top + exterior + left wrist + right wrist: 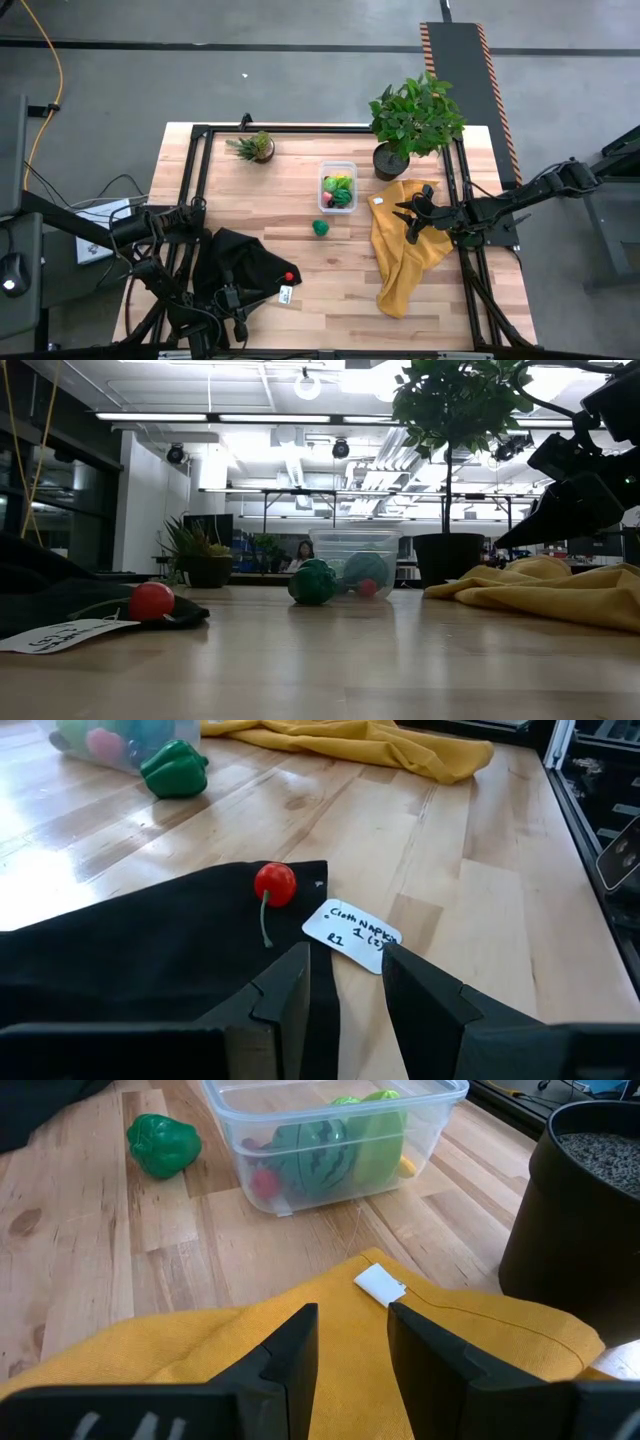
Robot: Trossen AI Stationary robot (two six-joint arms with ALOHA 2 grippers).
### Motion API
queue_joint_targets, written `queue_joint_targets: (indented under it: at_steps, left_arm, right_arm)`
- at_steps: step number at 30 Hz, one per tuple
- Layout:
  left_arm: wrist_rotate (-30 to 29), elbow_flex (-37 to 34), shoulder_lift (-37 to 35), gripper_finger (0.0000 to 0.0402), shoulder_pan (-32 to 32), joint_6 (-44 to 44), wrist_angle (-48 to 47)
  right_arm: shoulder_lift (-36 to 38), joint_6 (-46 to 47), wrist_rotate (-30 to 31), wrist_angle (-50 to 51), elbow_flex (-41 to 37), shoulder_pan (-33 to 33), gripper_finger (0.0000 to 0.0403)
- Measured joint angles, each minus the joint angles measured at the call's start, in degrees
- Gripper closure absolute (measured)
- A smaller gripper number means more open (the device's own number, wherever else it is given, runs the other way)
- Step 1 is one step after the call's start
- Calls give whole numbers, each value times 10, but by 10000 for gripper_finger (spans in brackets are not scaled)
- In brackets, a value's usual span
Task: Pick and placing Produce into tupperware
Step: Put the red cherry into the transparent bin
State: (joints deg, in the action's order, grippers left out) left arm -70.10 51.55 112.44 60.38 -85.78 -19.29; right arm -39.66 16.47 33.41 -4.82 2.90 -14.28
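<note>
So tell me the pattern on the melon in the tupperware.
Dark green stripes on lighter green; the melon shows best in the right wrist view.

Tabletop [330, 280]: pale blond wood planks, black frame rails along its edges.
Container [337, 186]: clear, colourless plastic.
Inside it, a melon [309, 1160] with dark green stripes on lighter green, a light green piece [375, 1142], a yellow piece [341, 181] and a small red one [265, 1182].
Green pepper [320, 228]: solid glossy green, at 7 o'clock from the container.
Cloth [408, 248] at 4 o'clock from the container: mustard yellow, small white tag [380, 1284].
Black cloth [240, 265] at 7 o'clock: on it a red cherry [275, 883] with a green stem; white label [351, 934] with dark handwriting.
Large plant [415, 115]: bright green leaves, black pot [390, 162].
Small plant [255, 146]: spiky green, brown pot.
Both end effectors, left [345, 985] and right [350, 1342]: dark grey to black.
</note>
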Motion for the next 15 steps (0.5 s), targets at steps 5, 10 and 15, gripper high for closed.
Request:
queue_joint_targets:
  at_steps: [5, 10, 15]
  left_arm:
    - [0, 0, 0, 284, 0, 0, 0]
    - [-7, 0, 0, 284, -4, 3, -2]
    - [-9, 0, 0, 284, -19, 5, -2]
  right_arm:
    - [0, 0, 0, 0, 0, 0, 289]
    - [0, 0, 0, 0, 0, 0, 289]
    - [0, 0, 0, 0, 0, 0, 289]
